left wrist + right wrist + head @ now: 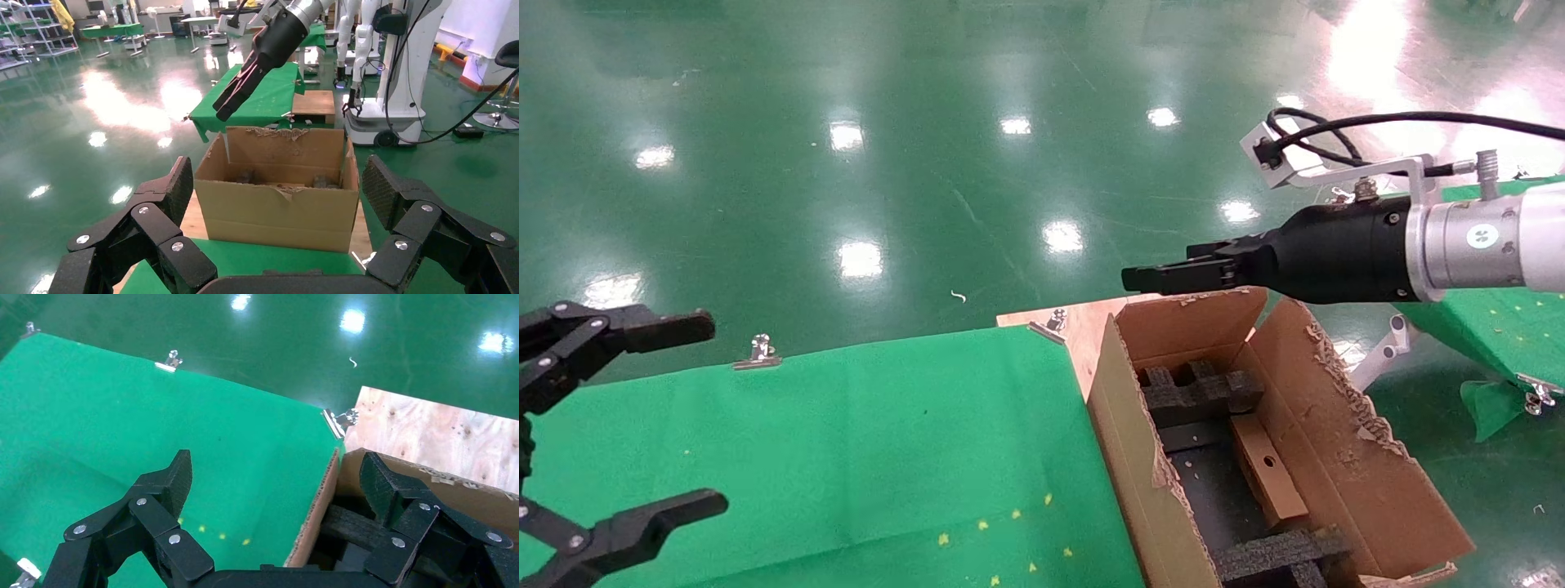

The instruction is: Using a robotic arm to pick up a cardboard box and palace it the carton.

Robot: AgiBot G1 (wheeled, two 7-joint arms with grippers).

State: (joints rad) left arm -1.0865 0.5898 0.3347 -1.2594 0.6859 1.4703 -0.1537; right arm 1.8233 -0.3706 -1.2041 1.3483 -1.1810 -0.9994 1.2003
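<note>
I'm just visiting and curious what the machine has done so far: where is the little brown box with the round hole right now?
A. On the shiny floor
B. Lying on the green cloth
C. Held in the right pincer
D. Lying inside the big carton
D: in the head view the small cardboard box lies inside the carton among black foam, while the right pincer hangs open and empty above the carton's far edge.
</note>
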